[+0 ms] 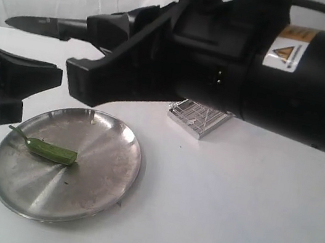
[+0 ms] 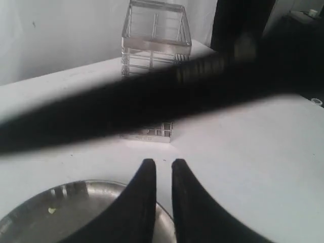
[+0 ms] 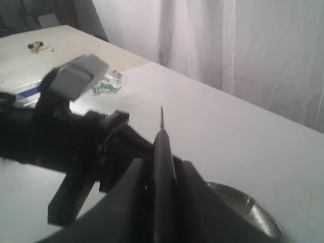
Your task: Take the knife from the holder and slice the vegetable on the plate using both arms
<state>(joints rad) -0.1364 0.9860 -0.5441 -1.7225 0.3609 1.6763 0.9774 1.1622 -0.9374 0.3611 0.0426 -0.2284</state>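
The right arm is blocking most of the holder (image 1: 199, 118) in the exterior view; the left wrist view is showing it upright on the worktop (image 1: 229, 207). The right pincer (image 1: 93, 51) is clamping the knife (image 1: 38, 24), blade jutting above the plate (image 1: 94, 191), where the vegetable (image 1: 51, 151) is lying. The left pincer (image 2: 159, 167) is sitting nearly closed, holding nothing, and cut off in the exterior view.

Dark-green vegetable (image 1: 52, 151) on a scuffed dull-grey plate (image 1: 96, 179); the knife (image 1: 38, 24) looks black, perhaps greyish.
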